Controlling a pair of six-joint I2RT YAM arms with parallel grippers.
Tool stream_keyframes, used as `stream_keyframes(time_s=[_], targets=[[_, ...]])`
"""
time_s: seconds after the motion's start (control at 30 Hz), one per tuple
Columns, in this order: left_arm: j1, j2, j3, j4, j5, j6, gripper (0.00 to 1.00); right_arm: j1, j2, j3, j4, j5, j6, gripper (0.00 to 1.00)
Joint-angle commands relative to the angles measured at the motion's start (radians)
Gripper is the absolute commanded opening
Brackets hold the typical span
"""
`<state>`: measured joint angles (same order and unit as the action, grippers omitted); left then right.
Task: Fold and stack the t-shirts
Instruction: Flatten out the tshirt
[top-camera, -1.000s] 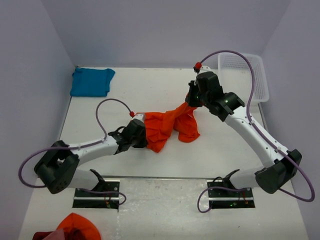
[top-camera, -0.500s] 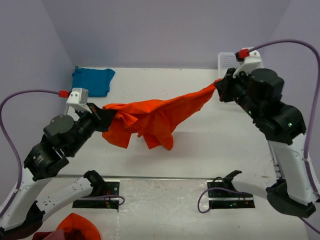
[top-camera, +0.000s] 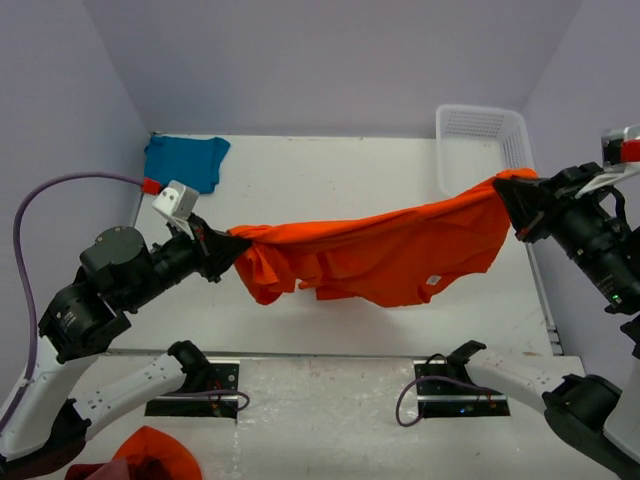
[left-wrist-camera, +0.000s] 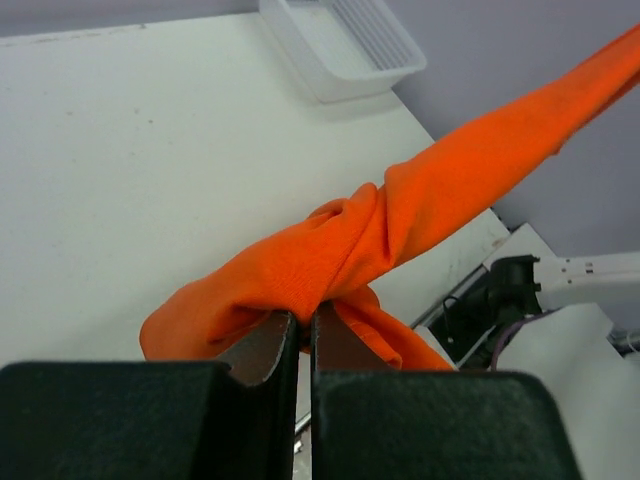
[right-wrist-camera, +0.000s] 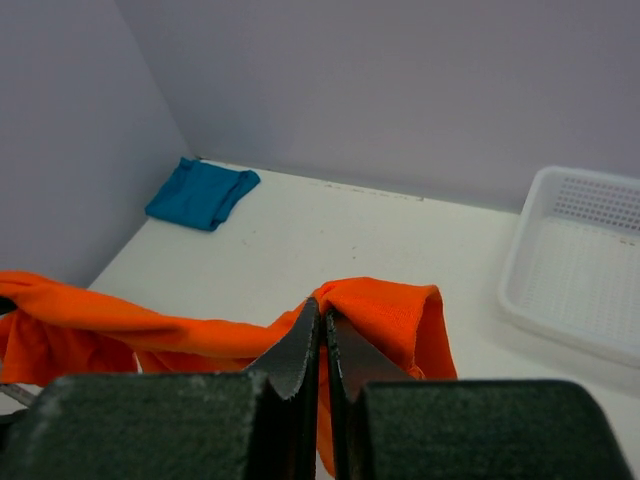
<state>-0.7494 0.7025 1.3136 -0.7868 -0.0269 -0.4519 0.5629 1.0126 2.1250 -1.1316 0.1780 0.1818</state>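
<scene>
The left gripper and right gripper are both pinching the orange t-shirt, which is hanging stretched between them in mid-air. It's sagging, soft and light; its corners are looking the likeliest places to grip.

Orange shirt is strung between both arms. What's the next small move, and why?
Probably lower both ends together to lay the orange shirt on the table: the left gripper and right gripper are shut on its opposite ends, and it hangs stretched between them, unfolded.
</scene>
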Motion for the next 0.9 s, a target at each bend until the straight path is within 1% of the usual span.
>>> stream_keyframes(time_s=[0.0, 0.1, 0.17, 0.23, 0.27, 0.33, 0.4, 0.43, 0.53, 0.6, 0.67, 0.73, 0.8, 0.87], targets=[[-0.004, -0.018, -0.027, 0.037, 0.18, 0.038, 0.0, 0.002, 0.04, 0.056, -0.037, -0.005, -0.03, 0.0], [-0.004, -0.046, -0.019, 0.06, 0.257, 0.064, 0.0, 0.003, 0.035, 0.078, -0.02, -0.015, -0.03, 0.0], [-0.005, -0.067, -0.017, 0.08, 0.332, 0.09, 0.0, 0.003, 0.021, 0.081, 0.007, -0.038, -0.042, 0.0], [-0.004, -0.106, -0.031, 0.127, 0.436, 0.101, 0.0, 0.003, 0.029, 0.157, -0.008, -0.061, -0.059, 0.0], [-0.004, -0.119, -0.036, 0.151, 0.468, 0.098, 0.0, 0.003, 0.03, 0.158, -0.01, -0.072, -0.061, 0.0], [-0.004, -0.155, -0.05, 0.226, 0.562, 0.079, 0.0, 0.002, 0.011, 0.181, 0.009, -0.135, -0.065, 0.0], [-0.005, -0.191, -0.076, 0.326, 0.641, 0.047, 0.0, 0.002, -0.028, 0.141, 0.081, -0.226, -0.077, 0.0], [-0.004, -0.202, -0.085, 0.357, 0.668, 0.033, 0.0, 0.003, -0.067, 0.124, 0.126, -0.263, -0.088, 0.0], [-0.004, -0.218, -0.091, 0.434, 0.745, -0.013, 0.0, 0.002, -0.115, 0.086, 0.174, -0.382, -0.107, 0.0], [-0.004, -0.216, -0.08, 0.445, 0.768, -0.025, 0.0, 0.002, -0.144, 0.079, 0.185, -0.419, -0.11, 0.0], [-0.004, -0.218, -0.085, 0.449, 0.757, -0.03, 0.0, 0.0, -0.147, 0.081, 0.19, -0.448, -0.116, 0.0], [-0.004, -0.198, -0.091, 0.405, 0.685, -0.016, 0.0, 0.002, -0.134, 0.079, 0.19, -0.434, -0.12, 0.0], [-0.004, -0.137, -0.108, 0.347, 0.595, -0.004, 0.0, 0.0, -0.086, 0.07, 0.193, -0.405, -0.13, 0.0], [-0.005, -0.082, -0.145, 0.322, 0.527, -0.002, 0.0, 0.002, -0.04, 0.058, 0.202, -0.339, -0.151, 0.0]])
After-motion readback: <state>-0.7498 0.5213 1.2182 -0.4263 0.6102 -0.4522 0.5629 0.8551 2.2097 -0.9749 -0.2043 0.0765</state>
